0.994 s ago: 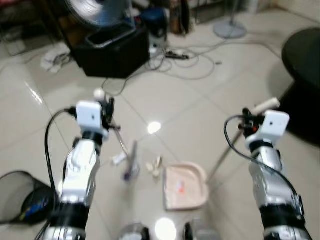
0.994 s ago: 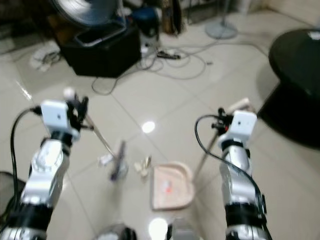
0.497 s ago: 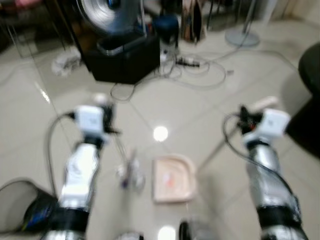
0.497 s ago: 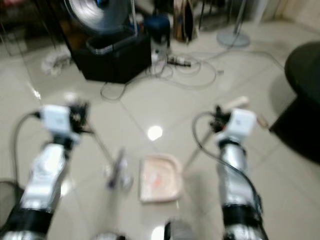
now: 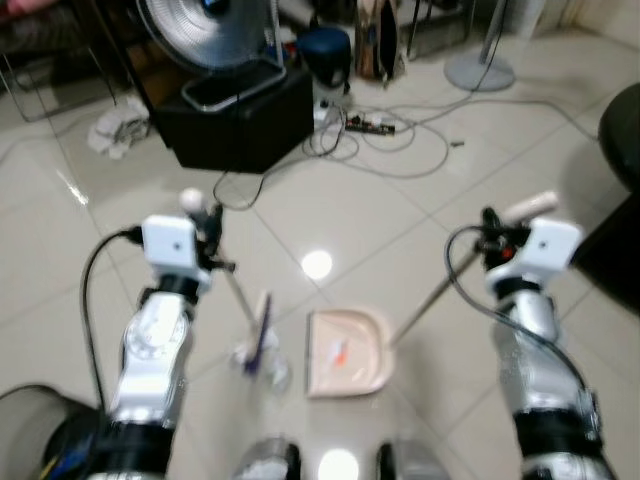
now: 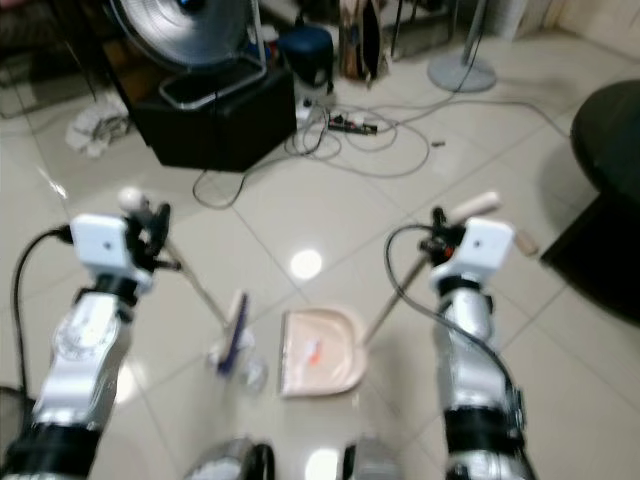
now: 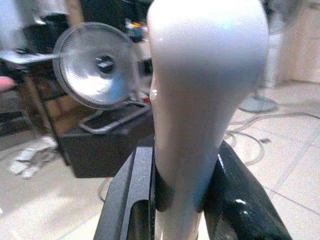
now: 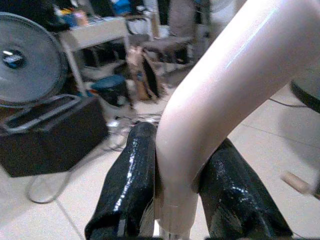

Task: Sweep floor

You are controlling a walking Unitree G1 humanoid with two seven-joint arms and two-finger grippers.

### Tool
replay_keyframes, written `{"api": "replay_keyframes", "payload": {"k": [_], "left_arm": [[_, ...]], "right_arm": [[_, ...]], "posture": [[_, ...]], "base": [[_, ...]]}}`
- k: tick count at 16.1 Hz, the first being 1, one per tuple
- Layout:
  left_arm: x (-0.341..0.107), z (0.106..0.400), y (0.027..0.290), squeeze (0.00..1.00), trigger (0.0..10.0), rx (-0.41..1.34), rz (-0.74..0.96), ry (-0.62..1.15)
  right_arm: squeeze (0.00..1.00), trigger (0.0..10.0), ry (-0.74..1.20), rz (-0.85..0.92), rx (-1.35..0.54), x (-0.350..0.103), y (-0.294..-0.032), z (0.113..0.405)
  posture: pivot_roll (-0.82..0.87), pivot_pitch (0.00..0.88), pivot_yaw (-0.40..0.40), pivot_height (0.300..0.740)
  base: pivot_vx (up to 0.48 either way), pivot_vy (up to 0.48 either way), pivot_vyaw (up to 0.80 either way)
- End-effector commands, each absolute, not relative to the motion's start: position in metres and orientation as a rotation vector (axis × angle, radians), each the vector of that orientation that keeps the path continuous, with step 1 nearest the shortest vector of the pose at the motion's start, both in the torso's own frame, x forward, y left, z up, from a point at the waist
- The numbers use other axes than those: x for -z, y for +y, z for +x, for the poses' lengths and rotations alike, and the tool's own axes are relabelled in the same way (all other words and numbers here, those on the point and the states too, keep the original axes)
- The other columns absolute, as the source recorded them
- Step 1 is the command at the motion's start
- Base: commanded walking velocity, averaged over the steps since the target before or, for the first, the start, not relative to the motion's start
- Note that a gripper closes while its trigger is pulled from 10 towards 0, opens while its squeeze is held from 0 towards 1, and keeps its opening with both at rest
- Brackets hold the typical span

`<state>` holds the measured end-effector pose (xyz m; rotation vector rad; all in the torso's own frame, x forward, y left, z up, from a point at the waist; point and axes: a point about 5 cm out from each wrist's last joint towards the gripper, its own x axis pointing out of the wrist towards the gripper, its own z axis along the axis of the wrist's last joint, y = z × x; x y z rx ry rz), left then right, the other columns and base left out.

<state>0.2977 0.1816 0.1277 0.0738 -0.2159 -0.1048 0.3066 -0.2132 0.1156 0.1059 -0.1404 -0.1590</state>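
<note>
Sweeping looks maybe halfway: left gripper is clamped on the broom handle, right gripper on the dustpan handle. Pan sits flat on the tiled floor beside the bristles, an orange scrap inside, some litter left outside by the brush.

Broom head on floor, just left of dustpan. Fan and box behind; cables right of box. Bin at near left.
</note>
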Motion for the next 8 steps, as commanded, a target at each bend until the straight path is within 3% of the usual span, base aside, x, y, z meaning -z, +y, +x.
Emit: {"api": "replay_keyframes", "payload": {"k": [1, 3, 8], "left_arm": [[-0.1309, 0.2954, 0.1865, 0.00, 10.0, 0.089, 0.081, -0.232], [-0.1310, 0.2956, 0.1863, 0.00, 10.0, 0.091, 0.111, -0.224], [-0.1313, 0.2972, 0.1845, 0.00, 10.0, 0.098, 0.117, -0.221]], "right_arm": [[0.00, 10.0, -0.169, 0.085, 0.169, -0.1223, -0.2175, 0.3063], [0.00, 10.0, -0.167, 0.087, 0.173, -0.1217, -0.2182, 0.3062], [0.00, 10.0, -0.156, 0.091, 0.172, -0.1186, -0.2165, 0.3042]], "posture": [[-0.02, 0.157, 0.030, 0.740], [-0.02, 0.159, 0.032, 0.740], [-0.03, 0.160, 0.036, 0.740]], "base": [[0.000, 0.000, 0.00], [0.000, 0.000, 0.00], [0.000, -0.284, 0.00]]}}
